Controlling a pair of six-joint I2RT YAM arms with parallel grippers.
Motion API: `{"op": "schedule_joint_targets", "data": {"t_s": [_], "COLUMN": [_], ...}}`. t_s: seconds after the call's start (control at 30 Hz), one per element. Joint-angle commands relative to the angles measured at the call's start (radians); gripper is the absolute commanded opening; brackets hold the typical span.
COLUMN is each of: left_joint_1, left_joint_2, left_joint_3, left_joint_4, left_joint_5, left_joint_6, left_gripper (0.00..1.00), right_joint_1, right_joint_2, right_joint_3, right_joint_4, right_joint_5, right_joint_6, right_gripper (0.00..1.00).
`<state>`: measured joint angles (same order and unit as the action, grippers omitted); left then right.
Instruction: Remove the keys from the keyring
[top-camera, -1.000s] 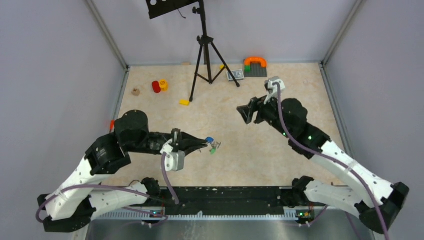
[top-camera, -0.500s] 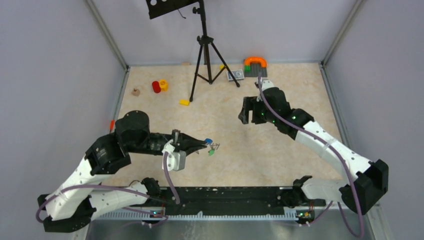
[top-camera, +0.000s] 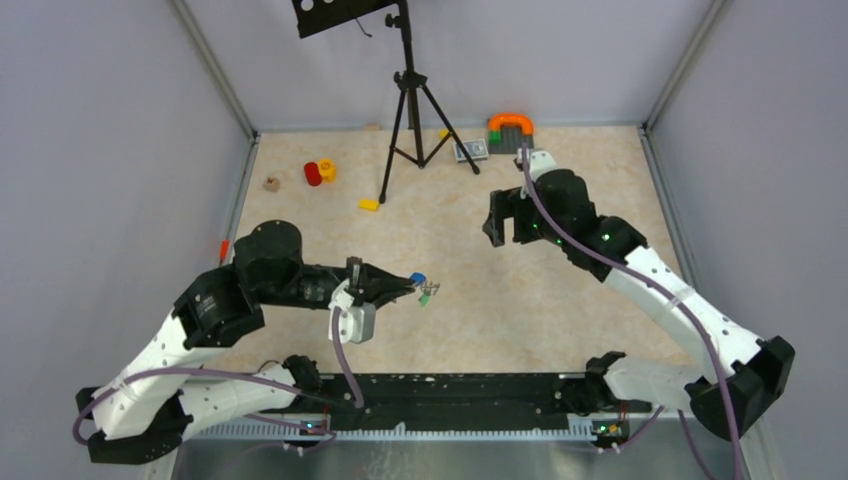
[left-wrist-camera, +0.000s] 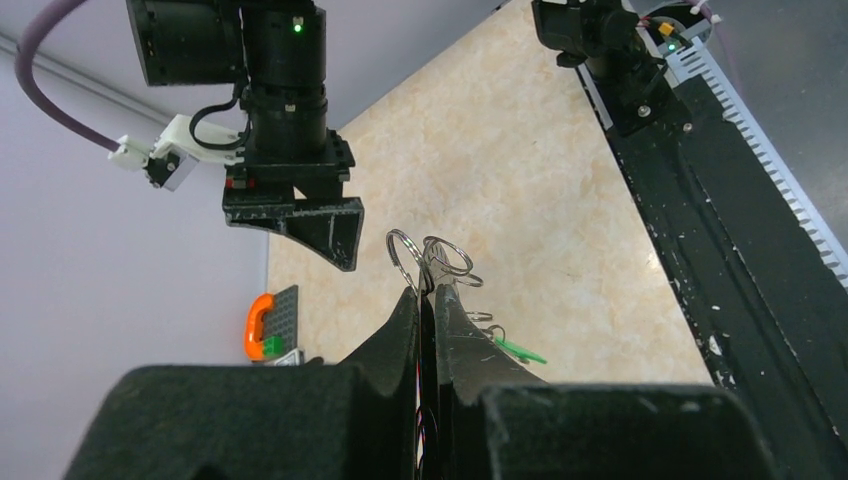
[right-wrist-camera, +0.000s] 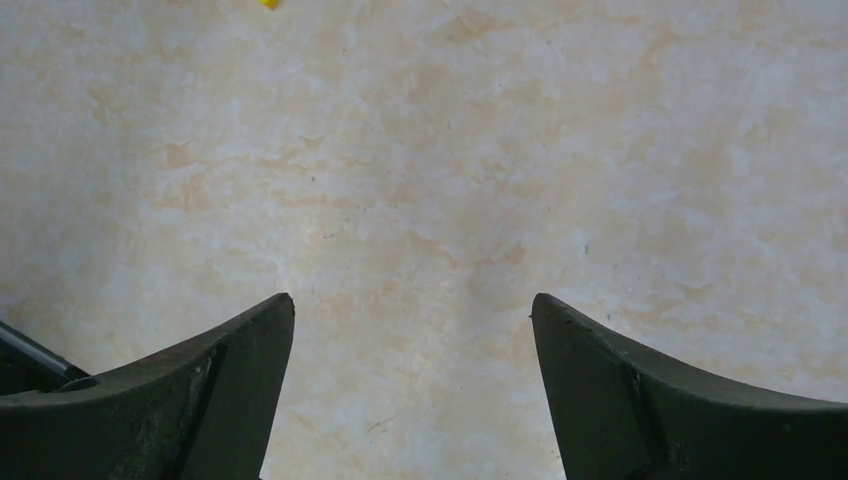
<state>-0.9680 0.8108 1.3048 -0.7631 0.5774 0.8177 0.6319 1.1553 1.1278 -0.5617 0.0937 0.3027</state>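
Beige marbled table (top-camera: 480, 320) underneath. Lower left of centre, the left gripper (top-camera: 410, 288) is clamped on the keyring (left-wrist-camera: 405, 262), keys (top-camera: 426, 296) dangling at its tips. Farther up, the right gripper (top-camera: 503, 230) gapes empty; best approach one key squarely.

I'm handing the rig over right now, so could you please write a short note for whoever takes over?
Left end effector: shut on the keyring.
Right end effector: open, empty, over the table, apart from the keys.
Keys: the green-tagged key and blue-tagged key hang beside the left end effector, apparently attached.
Done: keyring gripped.
Left: take the keys off.
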Motion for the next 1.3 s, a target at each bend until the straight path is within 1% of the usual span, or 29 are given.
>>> {"op": "schedule_joint_targets", "data": {"t_s": [0.0,0.07,0.13,0.23,0.37,0.47,0.53,0.6,0.63,0.77,1.0,1.07,1.17,1.27], "left_joint_1": [-0.002,-0.003,-0.002,-0.002,-0.003,-0.008,-0.011,-0.012,-0.013,-0.014,-0.015,-0.015,-0.015,-0.014], "left_joint_2": [0.025,0.042,0.057,0.064,0.064,0.066,0.073,0.081,0.084,0.079,0.060,0.055,0.047,0.047], "left_joint_3": [0.039,0.052,0.051,0.037,0.019,0.012,0.013,0.013,0.013,-0.008,-0.038,-0.057,-0.072,-0.078], "left_joint_4": [0.067,0.061,0.037,0.031,0.064,0.075,0.076,0.083,0.084,0.100,0.177,0.196,0.202,0.201], "left_joint_5": [0.000,0.013,0.043,0.068,0.069,0.038,0.015,-0.001,-0.007,-0.017,-0.017,-0.016,-0.012,-0.011], "left_joint_6": [0.071,0.098,0.168,0.253,0.321,0.371,0.397,0.414,0.421,0.426,0.420,0.416,0.414,0.413], "left_gripper": [0.00,0.00,0.00,0.00,0.00,0.00,0.00,0.00,0.00,0.00,0.00,0.02,0.00,0.00], "right_joint_1": [-0.003,-0.003,-0.003,-0.003,-0.003,-0.003,-0.002,-0.003,-0.003,-0.003,-0.003,-0.003,-0.003,-0.003], "right_joint_2": [-0.100,-0.122,-0.144,-0.198,-0.335,-0.441,-0.490,-0.514,-0.515,-0.489,-0.461,-0.454,-0.456,-0.454], "right_joint_3": [0.035,0.034,0.036,0.012,-0.093,-0.208,-0.280,-0.310,-0.309,-0.280,-0.267,-0.262,-0.258,-0.252], "right_joint_4": [0.077,0.096,0.113,0.196,0.403,0.610,0.722,0.790,0.800,0.771,0.755,0.743,0.723,0.703], "right_joint_5": [-0.064,-0.080,-0.089,-0.172,-0.357,-0.513,-0.615,-0.695,-0.731,-0.775,-0.829,-0.851,-0.887,-0.884], "right_joint_6": [-0.108,-0.138,-0.174,-0.228,-0.327,-0.405,-0.463,-0.484,-0.493,-0.520,-0.558,-0.565,-0.597,-0.614], "right_gripper": [0.87,0.85,0.84,0.83,0.81,0.80,0.80,0.80,0.80,0.80,0.79,0.79,0.79,0.79]}}
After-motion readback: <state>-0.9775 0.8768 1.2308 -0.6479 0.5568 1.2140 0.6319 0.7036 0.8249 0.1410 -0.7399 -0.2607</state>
